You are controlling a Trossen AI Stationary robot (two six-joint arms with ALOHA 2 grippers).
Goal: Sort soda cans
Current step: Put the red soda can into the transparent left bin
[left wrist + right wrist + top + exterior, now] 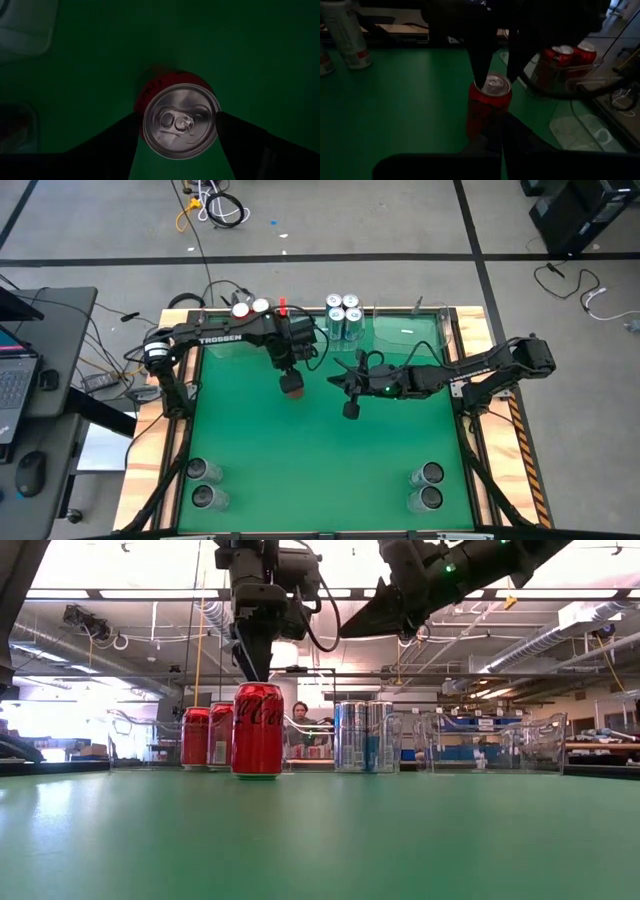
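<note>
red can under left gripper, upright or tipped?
Upright. The red can stands base-down on the table; its top faces the left gripper.

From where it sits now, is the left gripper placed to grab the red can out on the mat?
Probably yes. The left gripper hangs directly above the red can, its open fingers flanking the can's top, and nothing lies between them. The right gripper waits off to the side.
</note>
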